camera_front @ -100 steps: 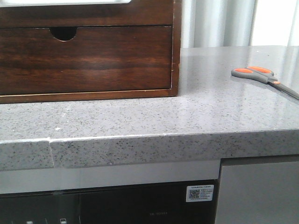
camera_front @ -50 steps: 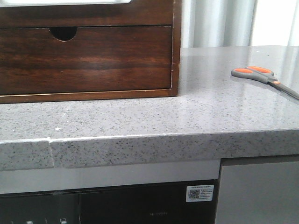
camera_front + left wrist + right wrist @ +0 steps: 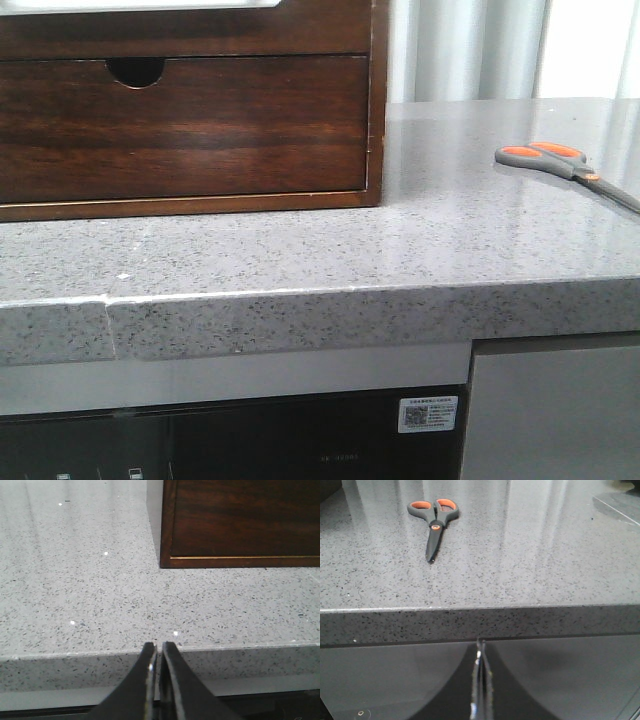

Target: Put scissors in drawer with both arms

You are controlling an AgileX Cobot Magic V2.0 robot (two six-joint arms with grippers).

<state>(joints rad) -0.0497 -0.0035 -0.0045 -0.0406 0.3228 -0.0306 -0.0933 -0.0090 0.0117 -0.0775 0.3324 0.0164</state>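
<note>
The scissors lie flat on the right side of the speckled grey counter, grey handles with orange-lined loops, blades closed. The drawer is the taller dark brown front with a semicircular notch, low on the wooden unit on the left; it looks closed. My left gripper is shut and empty, low at the counter's front edge, in front of the unit's lower corner. Shut and empty too, my right gripper hangs below the counter's front edge, well short of the scissors. Neither gripper shows in the front view.
Above the drawer sits a shorter front with a white top edge. The wooden unit stands on the counter's left half. The counter's thick front edge overhangs a dark appliance panel. Pale curtains hang behind.
</note>
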